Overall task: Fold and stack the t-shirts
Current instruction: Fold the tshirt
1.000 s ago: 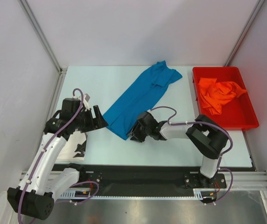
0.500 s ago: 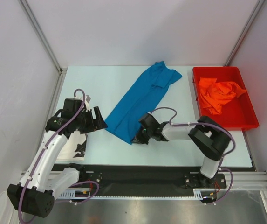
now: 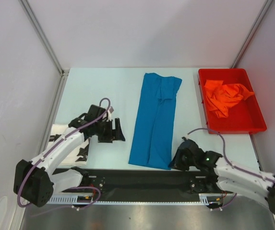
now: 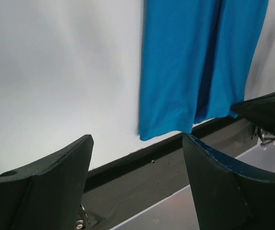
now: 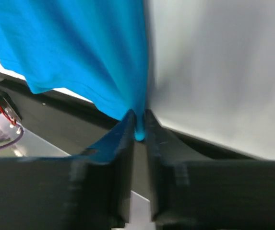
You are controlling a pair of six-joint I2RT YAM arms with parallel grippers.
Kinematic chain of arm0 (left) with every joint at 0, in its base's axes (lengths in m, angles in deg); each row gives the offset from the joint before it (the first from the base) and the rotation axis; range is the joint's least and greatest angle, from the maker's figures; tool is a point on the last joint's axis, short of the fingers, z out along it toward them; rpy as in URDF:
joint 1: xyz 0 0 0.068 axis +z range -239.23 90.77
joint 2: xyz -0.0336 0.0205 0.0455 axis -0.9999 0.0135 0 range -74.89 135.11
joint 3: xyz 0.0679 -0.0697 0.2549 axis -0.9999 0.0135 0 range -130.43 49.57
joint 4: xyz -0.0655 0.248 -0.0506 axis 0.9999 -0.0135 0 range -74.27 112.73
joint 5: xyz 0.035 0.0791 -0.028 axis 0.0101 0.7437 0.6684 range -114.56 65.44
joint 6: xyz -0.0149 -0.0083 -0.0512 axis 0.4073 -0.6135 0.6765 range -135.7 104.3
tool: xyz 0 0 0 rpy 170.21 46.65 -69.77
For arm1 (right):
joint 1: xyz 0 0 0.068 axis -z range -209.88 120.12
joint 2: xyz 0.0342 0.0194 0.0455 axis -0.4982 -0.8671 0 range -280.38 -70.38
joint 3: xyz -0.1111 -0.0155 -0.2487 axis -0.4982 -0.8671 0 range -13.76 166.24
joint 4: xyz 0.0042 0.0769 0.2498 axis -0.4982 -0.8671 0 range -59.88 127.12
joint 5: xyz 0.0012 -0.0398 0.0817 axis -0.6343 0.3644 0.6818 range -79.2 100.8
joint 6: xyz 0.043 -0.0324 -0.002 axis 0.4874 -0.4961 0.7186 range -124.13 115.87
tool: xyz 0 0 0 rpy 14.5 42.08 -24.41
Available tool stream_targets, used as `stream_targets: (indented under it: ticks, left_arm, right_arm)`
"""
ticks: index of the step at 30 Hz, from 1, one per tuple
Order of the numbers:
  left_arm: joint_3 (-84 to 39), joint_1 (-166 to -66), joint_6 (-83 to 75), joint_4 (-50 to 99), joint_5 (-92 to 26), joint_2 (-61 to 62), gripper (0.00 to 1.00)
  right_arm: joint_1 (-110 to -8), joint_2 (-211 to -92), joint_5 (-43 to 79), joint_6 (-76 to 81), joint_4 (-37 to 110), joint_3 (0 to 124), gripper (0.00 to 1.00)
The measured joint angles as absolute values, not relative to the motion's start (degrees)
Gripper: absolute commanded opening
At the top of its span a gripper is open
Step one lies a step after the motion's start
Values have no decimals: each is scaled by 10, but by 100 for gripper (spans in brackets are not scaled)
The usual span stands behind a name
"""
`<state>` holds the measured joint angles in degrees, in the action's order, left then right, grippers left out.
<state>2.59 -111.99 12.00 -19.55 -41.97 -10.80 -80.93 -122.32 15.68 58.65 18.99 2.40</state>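
The blue t-shirt lies as a long strip down the middle of the table, folded lengthwise. My right gripper is shut on its near right corner at the table's front edge. My left gripper is open and empty, left of the shirt; in the left wrist view the shirt's near end lies beyond the jaws. The white t-shirt with black blotches lies at the front left under the left arm. The orange t-shirt is crumpled in the red bin.
The red bin stands at the right side of the table. The black front rail runs along the table's near edge, just below the blue shirt's end. Grey walls close in the left, back and right.
My right gripper has pulled the blue shirt's near end toward the front edge, straightening it from a diagonal into a lengthwise strip. My left gripper has moved right and lower, toward the shirt.
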Motion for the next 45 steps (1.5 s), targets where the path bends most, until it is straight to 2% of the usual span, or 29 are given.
stream_targets:
  ticks: [1,4,7,12,16,22,24,27,29,32,36,39,40,43,45]
  left_arm:
    - [35,-1133,128,-183,-424,-101,81]
    - [47,-1151,142,-155,-428,-77,81]
    - [31,-1152,143,-132,-424,-45,81]
    - [-75,-1152,132,-69,-397,45,82]
    - [-172,-1152,115,-7,-367,121,80]
    - [-319,-1150,79,80,-328,275,76]
    - [-365,-1147,70,106,-326,331,72]
    - [-434,-1141,58,133,-326,416,59]
    - [-472,-1136,52,148,-325,461,49]
    - [-542,-1125,54,165,-324,534,43]
    - [-599,-1112,66,205,-325,603,45]
    - [-644,-1105,75,222,-324,652,54]
    - [-663,-1103,79,224,-322,668,60]
    - [-712,-1099,99,234,-322,711,66]
    - [-730,-1096,122,248,-325,729,65]
  right_arm:
    - [-804,-1173,148,586,153,16,40]
    - [-777,-1072,117,576,65,17,63]
    - [-693,-1079,109,524,30,50,70]
    - [-470,-1274,149,426,63,154,72]
    - [-415,-1463,157,367,92,302,72]
    - [-392,-1673,149,299,169,553,72]
    - [-387,-1739,144,285,186,623,69]
    - [-377,-1825,134,270,207,703,55]
    - [-369,-1870,129,264,217,737,51]
    - [-360,-1940,123,254,225,793,47]
    - [-348,-1998,121,246,240,836,47]
    - [-340,-2017,124,247,265,857,52]
    - [-337,-2023,125,248,271,866,52]
    - [-328,-2057,135,250,290,912,54]
    - [-325,-2080,142,255,296,942,53]
